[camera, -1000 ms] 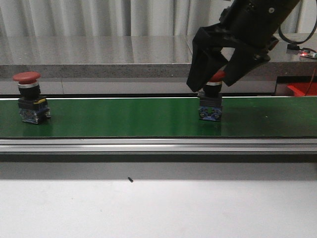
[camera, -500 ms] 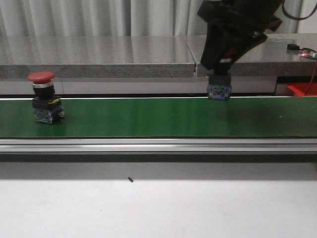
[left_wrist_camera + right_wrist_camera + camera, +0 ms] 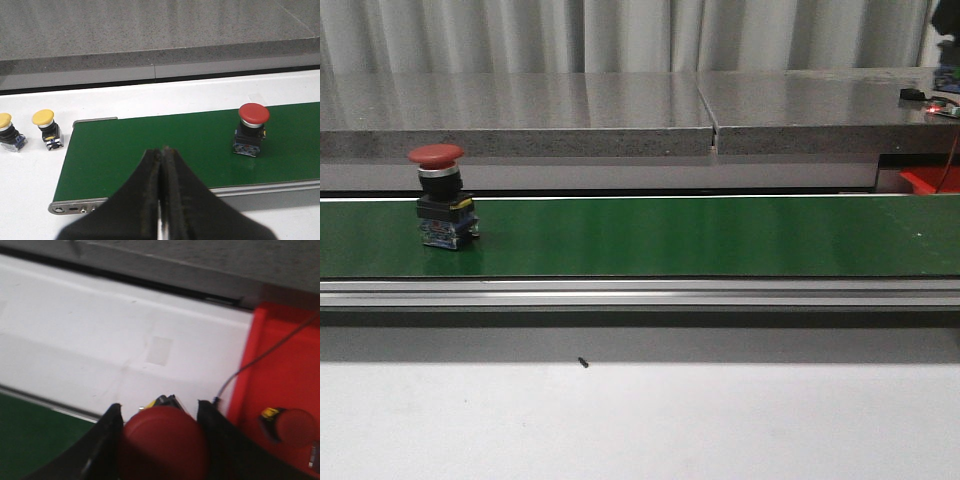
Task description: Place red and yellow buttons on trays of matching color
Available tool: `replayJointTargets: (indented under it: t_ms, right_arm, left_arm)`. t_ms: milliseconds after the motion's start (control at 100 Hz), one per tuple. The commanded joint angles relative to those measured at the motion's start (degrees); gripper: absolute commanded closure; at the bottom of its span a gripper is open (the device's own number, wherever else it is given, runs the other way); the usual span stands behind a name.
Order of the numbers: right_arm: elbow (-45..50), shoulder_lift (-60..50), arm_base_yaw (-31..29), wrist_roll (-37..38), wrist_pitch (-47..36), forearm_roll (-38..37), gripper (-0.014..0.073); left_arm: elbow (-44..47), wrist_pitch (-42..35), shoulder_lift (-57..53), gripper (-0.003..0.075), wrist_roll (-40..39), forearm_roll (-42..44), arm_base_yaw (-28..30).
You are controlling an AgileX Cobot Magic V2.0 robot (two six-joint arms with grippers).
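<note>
A red button (image 3: 164, 442) sits clamped in the right gripper (image 3: 160, 435), red tray (image 3: 280, 390) at its 3 o'clock; left gripper (image 3: 161, 165) is pressed closed, empty.

Grey speckled counter (image 3: 620, 105) behind; pale, seemingly curtained wall (image 3: 620, 35); white tabletop (image 3: 640, 420).

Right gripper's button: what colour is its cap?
Red: the button in the right gripper shows best in the right wrist view.

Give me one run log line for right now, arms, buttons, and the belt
right gripper: shut on red button, near red tray | left gripper: shut, empty, over green belt | second red button: upright on belt
</note>
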Motion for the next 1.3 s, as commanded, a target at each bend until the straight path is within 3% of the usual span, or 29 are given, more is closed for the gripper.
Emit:
replayJointTargets:
  t_ms: [0,200,540,1290]
  right_arm:
    - [-4.2,-0.4,-3.5,0.0,-2.7,2.4,0.0480]
    - [-11.9,8.1,-7.6,0.0,-6.4,3.2,0.0480]
    - [-24.5,20.5,-10.1,0.0,-4.8,3.2,0.0480]
    - [-25.0,29.0,-10.1,0.0,-5.5,3.2,0.0480]
  left_arm:
    - [-1.5,-4.5,0.4,0.0741,-0.4,-0.7,-0.4]
    - [-1.5,-4.5,0.4,0.0741,-0.4,-0.7,-0.4]
    - [-1.5,-4.5,0.4,0.0741,-0.4,-0.7,-0.4]
    - [-1.5,-4.4,0.4,0.0741,-0.4,-0.7,-0.4]
